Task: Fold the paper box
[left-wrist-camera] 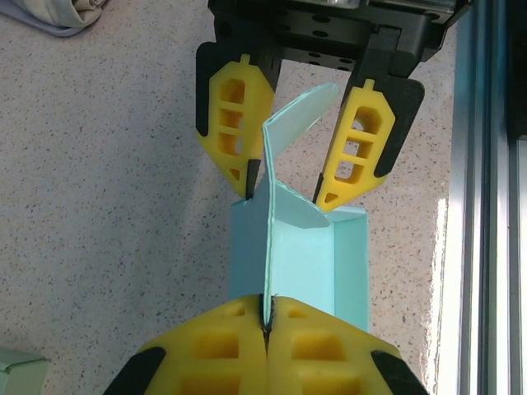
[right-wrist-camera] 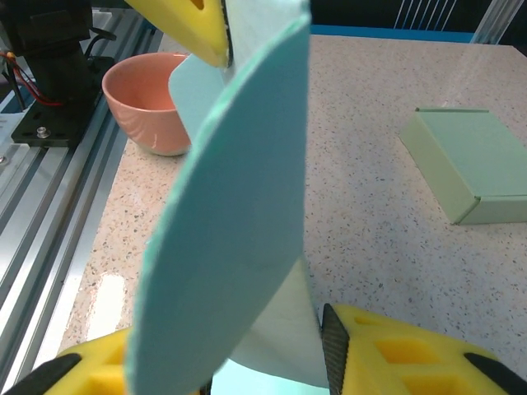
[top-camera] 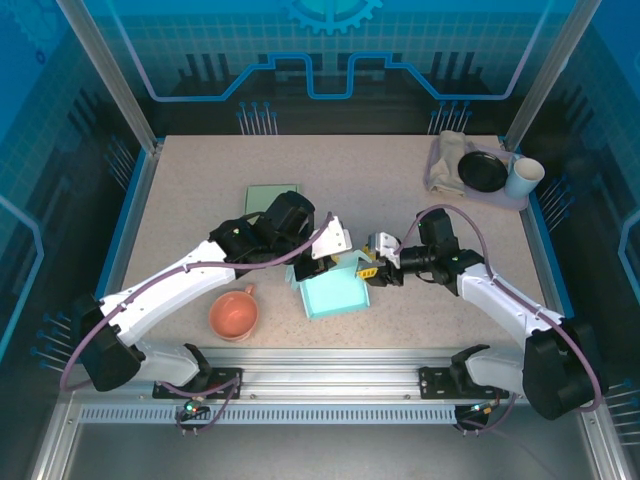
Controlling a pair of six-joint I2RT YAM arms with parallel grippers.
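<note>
- paper box sits dead centre in the top view; left gripper, at its 11 o'clock, is pinched tight on it
- right gripper, at 2 o'clock, has its jaws apart straddling the flap, not clamped

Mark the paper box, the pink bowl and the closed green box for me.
paper box (top-camera: 335, 295): top view, on its open inner floor.
pink bowl (top-camera: 234, 316): top view, inside the bowl's hollow.
green box (right-wrist-camera: 473, 156): right wrist view, on its flat top face.
</note>
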